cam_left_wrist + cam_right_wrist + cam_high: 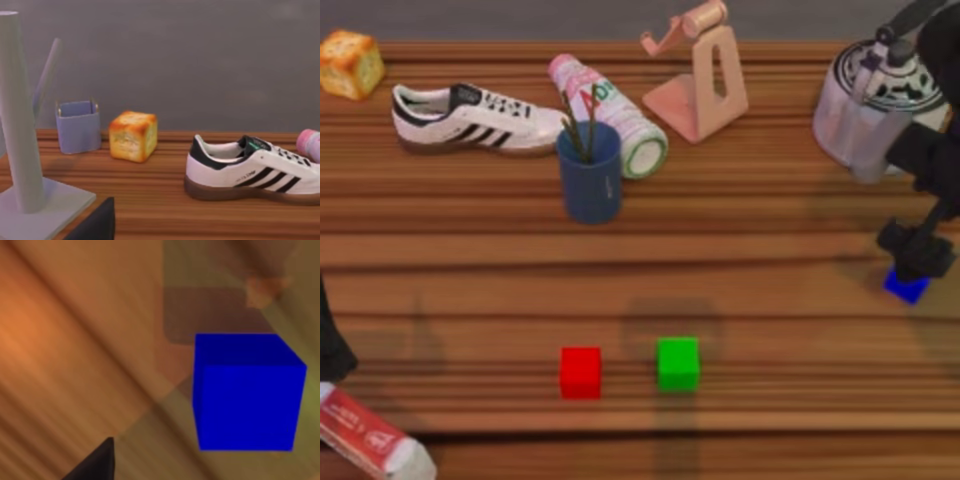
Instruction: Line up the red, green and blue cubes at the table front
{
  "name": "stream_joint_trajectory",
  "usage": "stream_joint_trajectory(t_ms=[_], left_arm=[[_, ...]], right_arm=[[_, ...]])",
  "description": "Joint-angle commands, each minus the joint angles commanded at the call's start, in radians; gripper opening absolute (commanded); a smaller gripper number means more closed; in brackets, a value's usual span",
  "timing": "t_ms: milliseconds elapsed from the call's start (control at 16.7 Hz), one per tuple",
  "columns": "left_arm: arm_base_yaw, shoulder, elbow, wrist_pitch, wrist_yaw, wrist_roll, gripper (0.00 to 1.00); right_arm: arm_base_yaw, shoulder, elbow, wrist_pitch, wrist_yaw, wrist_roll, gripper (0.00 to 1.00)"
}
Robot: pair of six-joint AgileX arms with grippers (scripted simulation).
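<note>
The wooden desk point(750, 215) runs its plank grain left to right across the top view. At the back stand a kettle point(870, 95) at the right, partly covered by the right arm, a pink stand point(705, 85), a white sneaker point(470, 120) with three dark stripes and small unreadable side lettering, a pink-and-white bottle point(620, 120) lying on its side with a green and red label too blurred to read, a blue mug point(590, 170) holding sticks, and an orange mottled block point(350, 62) at the back left corner. A red-and-white tube point(370, 440), cut off at the front left edge, bears illegible print. The red cube point(581, 372) and green cube point(678, 363) sit near each other, apart, at the front centre, faces square to the grain. The blue cube point(907, 287) lies well right, half hidden under the right gripper point(917, 252), which hovers above it; whether its fingers are spread cannot be told. The left arm is parked at the left edge, its gripper not discernible.
</note>
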Motion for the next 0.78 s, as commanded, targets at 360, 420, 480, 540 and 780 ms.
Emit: stream_joint_trajectory(t_ms=[360,420,480,540,780], left_arm=[[0.000,0.000,0.000,0.000,0.000,0.000,1.00],[0.000,0.000,0.000,0.000,0.000,0.000,1.00],[0.000,0.000,0.000,0.000,0.000,0.000,1.00],[0.000,0.000,0.000,0.000,0.000,0.000,1.00],[0.000,0.000,0.000,0.000,0.000,0.000,1.00]], right_arm=[[0.003,0.088,-0.126,0.223,0.001,0.004,1.00],[0.004,0.096,-0.137,0.238,0.001,0.004,1.00],[0.004,0.099,-0.140,0.242,0.001,0.004,1.00],[0.004,0.099,-0.140,0.242,0.001,0.004,1.00],[0.004,0.099,-0.140,0.242,0.001,0.004,0.85]])
